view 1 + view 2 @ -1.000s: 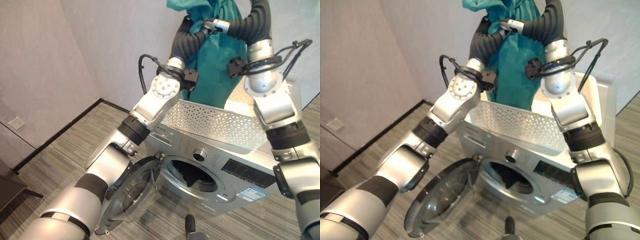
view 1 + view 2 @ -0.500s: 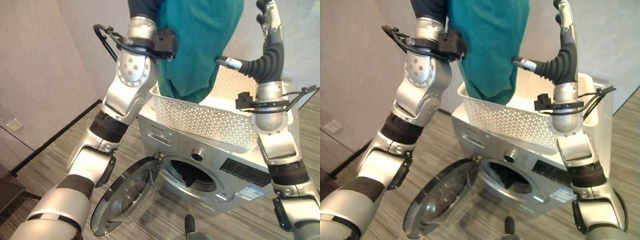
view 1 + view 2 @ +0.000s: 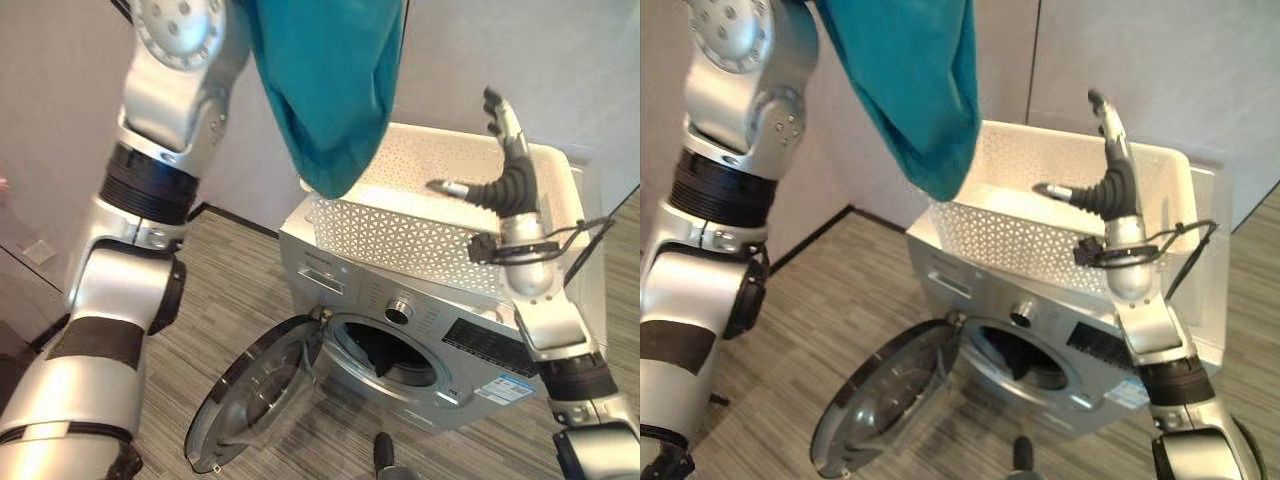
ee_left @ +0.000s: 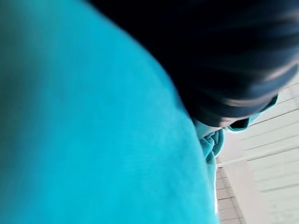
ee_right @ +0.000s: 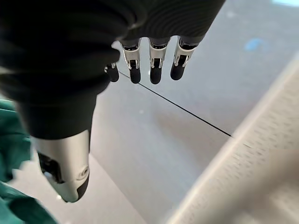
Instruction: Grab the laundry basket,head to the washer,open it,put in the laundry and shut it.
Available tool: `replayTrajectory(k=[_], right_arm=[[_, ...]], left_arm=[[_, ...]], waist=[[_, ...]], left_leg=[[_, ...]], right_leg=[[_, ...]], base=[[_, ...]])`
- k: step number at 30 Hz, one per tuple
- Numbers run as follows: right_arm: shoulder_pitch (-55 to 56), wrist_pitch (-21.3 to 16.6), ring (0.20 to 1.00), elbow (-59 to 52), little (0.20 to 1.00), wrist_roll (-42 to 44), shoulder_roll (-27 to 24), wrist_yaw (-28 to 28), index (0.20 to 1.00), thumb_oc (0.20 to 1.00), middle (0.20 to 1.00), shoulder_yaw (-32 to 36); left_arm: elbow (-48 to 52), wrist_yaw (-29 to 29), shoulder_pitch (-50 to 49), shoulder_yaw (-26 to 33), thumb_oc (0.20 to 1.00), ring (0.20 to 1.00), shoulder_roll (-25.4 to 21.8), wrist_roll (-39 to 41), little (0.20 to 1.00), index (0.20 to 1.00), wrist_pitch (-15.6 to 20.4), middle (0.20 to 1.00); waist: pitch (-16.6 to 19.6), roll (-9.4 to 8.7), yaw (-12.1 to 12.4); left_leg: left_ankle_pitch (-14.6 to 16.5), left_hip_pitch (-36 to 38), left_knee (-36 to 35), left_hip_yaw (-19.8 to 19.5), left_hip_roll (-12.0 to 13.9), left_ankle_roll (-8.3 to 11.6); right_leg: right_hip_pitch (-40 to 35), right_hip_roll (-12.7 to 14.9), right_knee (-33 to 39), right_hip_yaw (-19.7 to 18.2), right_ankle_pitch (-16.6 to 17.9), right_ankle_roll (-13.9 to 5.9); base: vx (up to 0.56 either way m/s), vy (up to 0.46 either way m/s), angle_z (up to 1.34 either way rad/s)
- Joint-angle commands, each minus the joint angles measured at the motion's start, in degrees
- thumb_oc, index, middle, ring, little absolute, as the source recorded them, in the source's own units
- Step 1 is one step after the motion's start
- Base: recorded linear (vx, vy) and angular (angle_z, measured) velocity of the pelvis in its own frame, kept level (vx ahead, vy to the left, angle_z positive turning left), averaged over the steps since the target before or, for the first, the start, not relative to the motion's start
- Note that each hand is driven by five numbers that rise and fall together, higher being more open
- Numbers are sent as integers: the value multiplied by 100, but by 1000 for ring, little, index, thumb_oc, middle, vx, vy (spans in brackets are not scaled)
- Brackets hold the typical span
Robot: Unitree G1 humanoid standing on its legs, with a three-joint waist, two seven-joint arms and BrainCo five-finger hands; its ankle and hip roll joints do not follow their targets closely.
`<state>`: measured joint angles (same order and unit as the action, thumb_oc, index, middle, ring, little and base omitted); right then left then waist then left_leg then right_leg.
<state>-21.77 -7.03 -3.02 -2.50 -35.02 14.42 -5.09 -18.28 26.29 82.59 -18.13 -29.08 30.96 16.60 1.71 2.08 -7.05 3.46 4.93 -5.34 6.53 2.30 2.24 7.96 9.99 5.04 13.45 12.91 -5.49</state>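
A teal cloth [image 3: 330, 90] hangs in the air from my raised left hand [image 4: 233, 56], its lower end just above the near left corner of the white perforated laundry basket [image 3: 400, 240]. In the left wrist view the cloth [image 4: 93, 140] is bunched against the hand's dark cover. The basket stands on top of the silver washer [image 3: 480, 340]. Its round door [image 3: 260, 395] hangs open to the left, and dark laundry [image 3: 385, 350] lies in the drum. My right hand [image 3: 505, 150] is open above the basket's right half, fingers [image 5: 154, 65] straight, apart from the cloth.
Grey walls stand close behind and to the left of the washer, with a black skirting along the striped floor [image 3: 220, 290]. A wall socket [image 3: 35, 250] sits low on the left wall. The open door takes up the floor in front of the washer's left side.
My left arm has lifted the teal cloth up out of the basket. My right hand has come down to the right over the basket.
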Motion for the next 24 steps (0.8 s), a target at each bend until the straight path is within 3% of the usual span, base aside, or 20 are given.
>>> replayTrajectory(k=[1, 4, 6, 7, 10, 20, 24], right_arm=[[-22, -131, 1000, 81, 1000, 154, -129, -67, 1000, 1000, 1000, 539], [177, -114, 1000, 134, 1000, 156, -98, -58, 1000, 1000, 1000, 648], [392, -98, 1000, 195, 1000, 197, -54, -76, 1000, 1000, 1000, 833], [421, -101, 1000, 193, 1000, 199, -62, -80, 1000, 1000, 1000, 821], [609, -99, 1000, 259, 1000, 281, -49, -111, 1000, 1000, 1000, 989], [933, -136, 1000, 265, 1000, 289, -143, -196, 1000, 1000, 1000, 1205], [1007, -165, 1000, 297, 1000, 222, -303, -156, 1000, 1000, 1000, 1435]], left_arm=[[371, 130, -34, 352, 200, 200, -130, -295, 200, 200, 301, 200], [1060, 144, -908, 699, 200, 200, 61, -600, 200, 200, 248, 200], [1913, 35, -2242, 1132, 200, 200, 302, -893, 200, 200, 209, 200], [1994, 34, -2329, 1158, 200, 200, 321, -912, 200, 200, 179, 200], [2830, -195, -3885, 1507, 200, 200, 449, -1249, 200, 200, 111, 200], [3511, -891, -6255, 1747, 200, 200, 883, -839, 200, 200, 4, 200], [3546, -1592, -7497, 1498, 200, 200, 857, -530, 200, 200, -267, 200]], waist=[[130, 35, 200], [117, -6, 262], [13, -109, 380], [39, -99, 372], [-33, -200, 509], [-114, -354, 731], [-142, -428, 874]], left_leg=[[148, -160, 34, -186, 89, -25], [146, -175, 34, -246, 77, -32], [129, -229, 34, -331, 67, -39], [127, -225, 34, -336, 66, -39], [116, -287, 34, -424, 62, -44], [96, -399, 34, -516, 33, -65], [97, -437, 34, -518, 20, -101]], right_leg=[[-877, 38, -38, 221, -1170, -387], [-905, 51, -41, 285, -1193, -372], [-913, 55, -44, 362, -1217, -335], [-919, 57, -45, 368, -1220, -334], [-926, 63, -31, 436, -1230, -306], [-915, 93, -5, 545, -1206, -290], [-897, 126, -4, 570, -1172, -305]], base=[[-16, -8, 9], [-8, -3, 17], [-14, -5, 12], [-19, 0, 15], [-12, 0, 17], [-7, 4, 8], [0, 0, 0]])
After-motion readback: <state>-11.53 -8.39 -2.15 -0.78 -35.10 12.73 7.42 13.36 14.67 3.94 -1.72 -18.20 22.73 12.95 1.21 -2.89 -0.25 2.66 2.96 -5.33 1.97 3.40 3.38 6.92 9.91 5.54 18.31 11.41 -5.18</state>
